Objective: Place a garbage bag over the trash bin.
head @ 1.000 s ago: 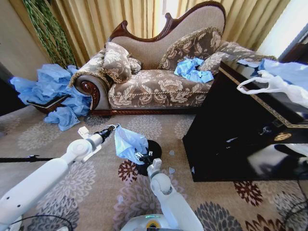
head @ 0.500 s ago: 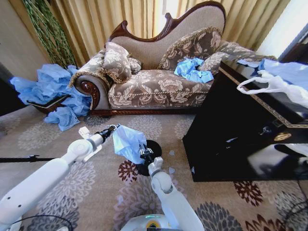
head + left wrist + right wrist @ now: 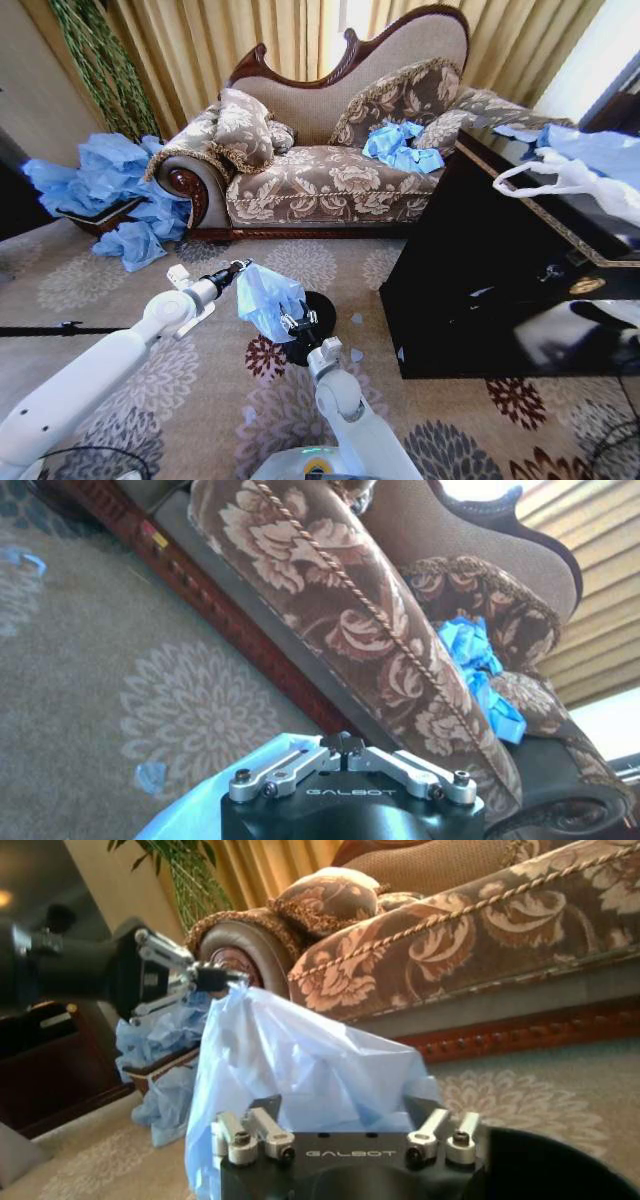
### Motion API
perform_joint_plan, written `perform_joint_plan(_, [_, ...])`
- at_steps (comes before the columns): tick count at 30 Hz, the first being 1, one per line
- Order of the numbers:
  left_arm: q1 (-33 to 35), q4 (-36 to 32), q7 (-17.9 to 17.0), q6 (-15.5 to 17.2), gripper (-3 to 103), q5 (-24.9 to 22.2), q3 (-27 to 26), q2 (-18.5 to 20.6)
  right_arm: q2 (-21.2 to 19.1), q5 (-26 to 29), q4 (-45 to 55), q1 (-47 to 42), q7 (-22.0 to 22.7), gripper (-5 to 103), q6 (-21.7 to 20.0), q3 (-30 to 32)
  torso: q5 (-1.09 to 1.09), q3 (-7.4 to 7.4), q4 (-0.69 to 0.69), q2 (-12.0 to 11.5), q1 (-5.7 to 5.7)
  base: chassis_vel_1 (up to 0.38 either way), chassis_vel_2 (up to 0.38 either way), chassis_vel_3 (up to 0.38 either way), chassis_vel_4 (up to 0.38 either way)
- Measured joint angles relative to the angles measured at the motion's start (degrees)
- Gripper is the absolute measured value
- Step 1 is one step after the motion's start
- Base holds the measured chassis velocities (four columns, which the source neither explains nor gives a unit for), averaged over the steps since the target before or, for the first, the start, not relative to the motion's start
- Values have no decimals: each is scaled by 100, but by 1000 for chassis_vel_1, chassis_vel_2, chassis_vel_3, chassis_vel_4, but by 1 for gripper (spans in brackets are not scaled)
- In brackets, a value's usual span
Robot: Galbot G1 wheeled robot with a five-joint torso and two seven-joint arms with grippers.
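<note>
We see the thin, crinkly, translucent light blue garbage bag [image 3: 268, 298] stretched in the air between our two grippers, just above the small black cylindrical trash bin [image 3: 316, 318] that stands on the patterned carpet [image 3: 120, 300] in front of the ornate floral sofa [image 3: 330, 150]. Our left gripper [image 3: 243, 266] has its jaws clenched on the bag's upper corner; from the right wrist camera that left gripper [image 3: 222, 979] shows pinching the peak of the plastic, which hangs down from it in a sheet. Our right gripper [image 3: 298, 322] sits at the bag's lower edge, over the near side of the bin, and the bag [image 3: 300, 1065] falls between its spread fingers; we cannot tell whether those jaws actually grip the plastic. The bin's dark rim [image 3: 560, 1162] lies just beside the right gripper.
</note>
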Motion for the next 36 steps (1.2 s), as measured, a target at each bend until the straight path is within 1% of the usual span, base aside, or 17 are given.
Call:
perform_joint_plan(2, [-5, -27, -2, -1, 0, -34, 0, 24, 14, -23, -62, 65, -5, 90, -15, -79, -1, 0, -3, 0, 0, 0, 0, 0, 0])
perform_joint_plan(3, [-5, -27, -2, -1, 0, -34, 0, 24, 14, -23, -62, 65, -5, 90, -15, -79, -1, 0, -3, 0, 0, 0, 0, 0, 0])
perform_joint_plan(5, [-43, -32, -2, -2, 0, -96, -3, 64, 13, -27, -157, 152, -5, 99, -46, -188, -1, 0, -5, 0, 0, 0, 0, 0, 0])
perform_joint_plan(8, [-84, -32, -2, 0, 0, -151, -5, 104, 14, -32, -266, 273, 7, 100, -89, -290, 4, 1, -7, 0, 0, 0, 0, 0, 0])
perform_joint_plan(9, [-95, -32, -1, 0, 0, -165, -6, 119, 13, -27, -281, 312, 13, 100, -114, -319, 11, 1, -7, 0, 1, 0, 0, 0, 0])
perform_joint_plan(10, [-113, -39, 1, 0, 0, -191, -15, 146, 7, -14, -325, 415, 36, 100, -181, -401, 35, 0, -6, 0, 0, 0, 0, 0, 0])
perform_joint_plan(11, [-121, -51, 1, 0, 0, -210, -24, 160, -3, -9, -364, 488, 55, 100, -215, -463, 41, 1, -5, 0, 0, 0, 0, 0, 0])
perform_joint_plan(12, [-129, -77, -5, -1, 0, -248, -33, 167, -63, -29, -406, 611, 92, 100, -277, -506, 35, 0, -2, 0, 0, 0, 0, 0, 0])
perform_joint_plan(13, [-129, -77, -5, -1, 0, -248, -33, 167, -63, -29, -406, 611, 92, 100, -277, -506, 35, 0, -2, 0, 0, 0, 0, 0, 0])
perform_joint_plan(14, [-134, -101, -11, -1, 0, -279, -42, 169, -102, -57, -420, 666, 109, 100, -313, -514, 23, 1, -2, 0, 0, 0, 0, 0, 0])
perform_joint_plan(17, [-158, -259, -35, -3, 0, -438, -73, 188, -449, -227, -464, 922, 119, 100, -463, -490, 22, 0, -1, 0, 1, 0, 0, 0, 0])
perform_joint_plan(18, [-158, -259, -35, -3, 0, -438, -73, 188, -449, -227, -464, 922, 119, 100, -463, -490, 22, 0, -1, 0, 1, 0, 0, 0, 0])
perform_joint_plan(20, [-166, -360, -62, -12, 0, -482, -71, 150, -708, -231, -404, 1027, 133, 100, -548, -415, 14, 1, -2, 0, 1, 0, 0, 0, 0])
perform_joint_plan(22, [-185, -433, -91, -23, 0, -505, -49, 104, -837, -235, -323, 1057, 146, 100, -560, -353, 14, 1, -1, 0, 1, 0, 0, 0, 0])
perform_joint_plan(27, [-278, -537, -138, -33, 0, -554, 57, 23, -974, -199, -184, 1013, 163, 100, -547, -247, 13, 1, -2, 0, 1, 0, 0, 0, 0])
perform_joint_plan(33, [-369, -593, -164, -43, 0, -601, 119, -40, -1094, -16, 90, 862, 202, 100, -403, -130, 13, 1, 0, 0, 1, 0, 0, 0, 0])
perform_joint_plan(36, [-440, -649, -192, -49, 0, -626, 201, -113, -1198, 115, 257, 825, 329, 100, -322, -21, 13, 0, -1, 0, 1, 0, 0, 0, 0])
